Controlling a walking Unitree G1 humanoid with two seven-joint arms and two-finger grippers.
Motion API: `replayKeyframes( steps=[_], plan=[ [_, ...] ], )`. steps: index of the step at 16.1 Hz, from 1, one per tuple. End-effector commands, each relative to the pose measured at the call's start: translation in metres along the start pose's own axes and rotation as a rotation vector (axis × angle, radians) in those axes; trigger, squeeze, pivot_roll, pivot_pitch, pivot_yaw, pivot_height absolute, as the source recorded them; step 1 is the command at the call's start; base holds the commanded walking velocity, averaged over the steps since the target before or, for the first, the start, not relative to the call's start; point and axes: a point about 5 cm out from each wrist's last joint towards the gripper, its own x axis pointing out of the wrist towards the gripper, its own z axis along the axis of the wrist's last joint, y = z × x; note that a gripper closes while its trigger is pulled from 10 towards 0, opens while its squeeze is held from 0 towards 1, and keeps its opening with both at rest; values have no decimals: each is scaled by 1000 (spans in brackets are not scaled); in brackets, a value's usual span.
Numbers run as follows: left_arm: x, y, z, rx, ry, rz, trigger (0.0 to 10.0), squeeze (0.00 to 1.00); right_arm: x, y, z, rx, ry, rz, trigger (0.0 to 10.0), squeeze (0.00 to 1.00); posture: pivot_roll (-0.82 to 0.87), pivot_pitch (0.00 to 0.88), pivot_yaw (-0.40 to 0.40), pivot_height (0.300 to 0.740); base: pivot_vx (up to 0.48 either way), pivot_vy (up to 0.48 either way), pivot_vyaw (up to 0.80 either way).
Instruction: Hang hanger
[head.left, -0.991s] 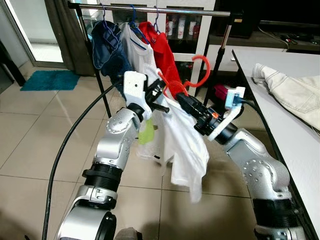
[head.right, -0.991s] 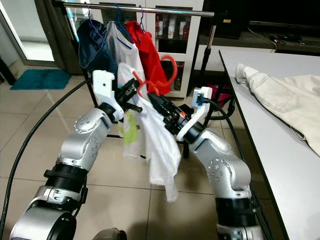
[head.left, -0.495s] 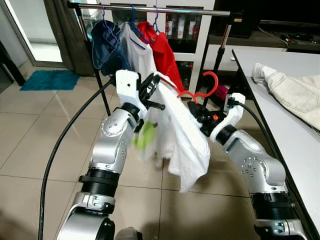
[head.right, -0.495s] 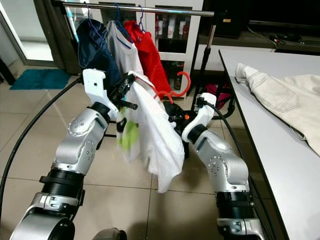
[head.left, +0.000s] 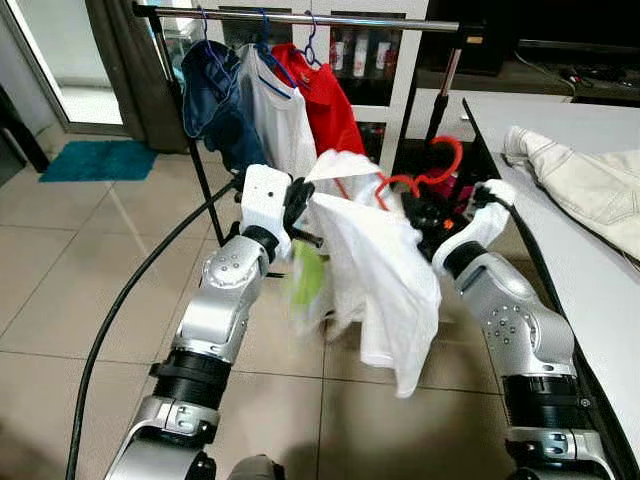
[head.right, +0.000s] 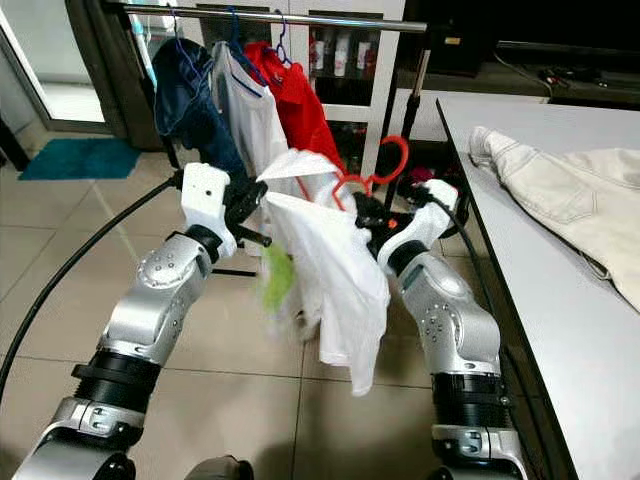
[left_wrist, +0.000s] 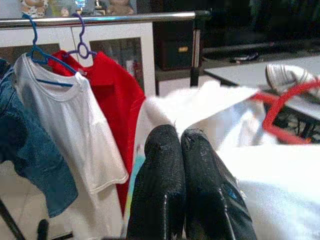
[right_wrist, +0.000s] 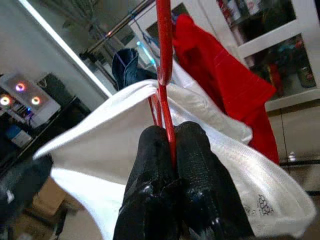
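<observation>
Between my two arms, below the rail (head.left: 300, 19), the red hanger (head.left: 425, 175) carries a white shirt (head.left: 385, 275). My right gripper (right_wrist: 167, 145) pinches the hanger's neck; my left gripper (left_wrist: 182, 150), fingers pressed together, has the cloth. The hook sits low; raised crooked, it could snag the red shirt (head.left: 325, 100) or shed its load.

Glossy red plastic hanger (right_wrist: 164, 60) sat pinched in the right gripper (right_wrist: 172, 145); soft white cloth shirt (head.left: 385, 290) draped beneath it; shiny metal rail (head.left: 300, 18) gleamed beyond
</observation>
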Motion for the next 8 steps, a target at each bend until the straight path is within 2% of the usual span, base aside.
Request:
replayKeyframes(
  steps=[1,2,5,6,8],
  plan=[
    [-2,1,-9,14,52,11,0,0,1,3,21,8,-105,1,10000,0,42,0,19,740,0,0,0],
    [-2,-2,-10,11,55,0,0,0,2,5,23,13,-120,5,10000,0,42,0,19,740,0,0,0],
    [0,-24,-9,-21,62,-102,0,0,5,8,25,4,-161,-44,10000,0,45,0,17,740,0,0,0],
    [1,-30,-9,-26,60,-116,0,0,6,4,23,-46,-143,-92,10000,0,43,0,20,740,0,0,0],
    [2,-28,-8,-30,56,-77,0,0,5,-6,19,-89,-110,-180,10000,0,43,0,20,740,0,0,0]
  ],
)
